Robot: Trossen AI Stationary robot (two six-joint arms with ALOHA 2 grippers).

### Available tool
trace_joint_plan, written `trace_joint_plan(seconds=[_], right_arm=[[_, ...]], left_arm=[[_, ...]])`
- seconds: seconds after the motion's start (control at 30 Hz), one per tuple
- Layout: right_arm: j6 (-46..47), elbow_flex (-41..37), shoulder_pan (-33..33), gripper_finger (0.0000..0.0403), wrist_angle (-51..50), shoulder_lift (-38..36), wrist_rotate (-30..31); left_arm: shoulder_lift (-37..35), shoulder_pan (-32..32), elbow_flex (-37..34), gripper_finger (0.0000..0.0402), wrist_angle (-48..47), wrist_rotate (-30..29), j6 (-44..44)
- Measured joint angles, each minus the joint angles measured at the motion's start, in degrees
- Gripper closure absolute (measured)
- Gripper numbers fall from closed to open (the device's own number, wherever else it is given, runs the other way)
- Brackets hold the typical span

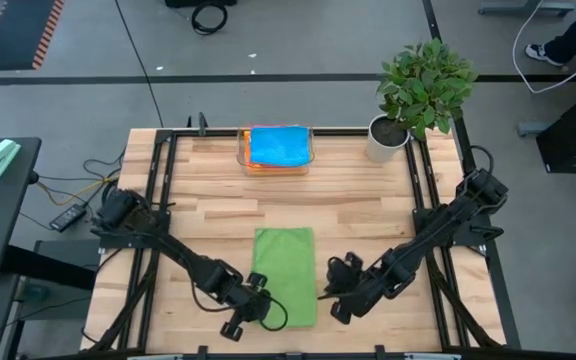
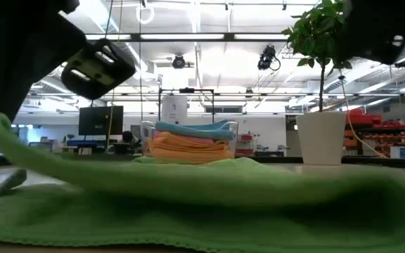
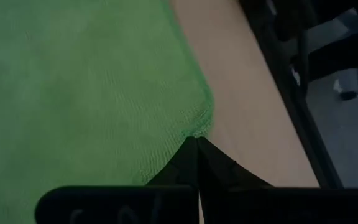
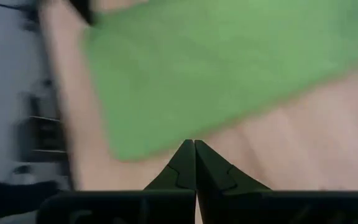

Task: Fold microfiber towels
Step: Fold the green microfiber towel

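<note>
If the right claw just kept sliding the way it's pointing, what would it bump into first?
Probably the green towel. The right gripper, fingers shut, sits over bare table and points at the towel's edge just ahead. How high it hangs is unclear, so it might pass over the cloth.

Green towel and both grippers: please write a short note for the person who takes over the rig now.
Left gripper: shut on the near-left corner of the green towel.
Right gripper: shut, holding nothing, over bare wood just beside the towel's right edge.
Things: green towel lies as a long rectangle at the table's near middle. Blue towel tops the stack in the clear tray at the far edge, orange ones beneath.
Done: green towel looks folded once.
Left: probably fold it again, then do the rest.
</note>
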Motion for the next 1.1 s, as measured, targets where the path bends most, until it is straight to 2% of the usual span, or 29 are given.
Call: trace_joint_plan(seconds=[0.13, 0.27, 0.4, 0.5, 1.1], right_arm=[[-4.9, 0.1, -1.0, 0.04, 11.8, 4.3, -4.9], [-5.3, 0.4, -1.9, 0.04, 19.1, 10.2, -10.0], [-4.4, 0.4, -1.8, 0.04, 24.9, 15.4, -14.5], [-3.2, 0.4, -1.4, 0.04, 25.2, 17.9, -16.3], [-6.1, 2.2, -3.4, 0.04, 27.0, 18.2, -15.3]], left_arm=[[0.8, -0.2, 0.0, 0.0399, -0.5, -0.4, 0.0], [-0.3, 0.7, 0.0, 0.0399, -0.9, -0.7, -0.7], [-1.3, 0.9, 0.3, 0.04, -1.9, -0.7, -0.8], [-1.3, 0.7, 0.3, 0.0399, -2.2, -0.2, -2.0], [-0.9, -0.9, 0.3, 0.04, -4.5, 1.1, -4.5]])
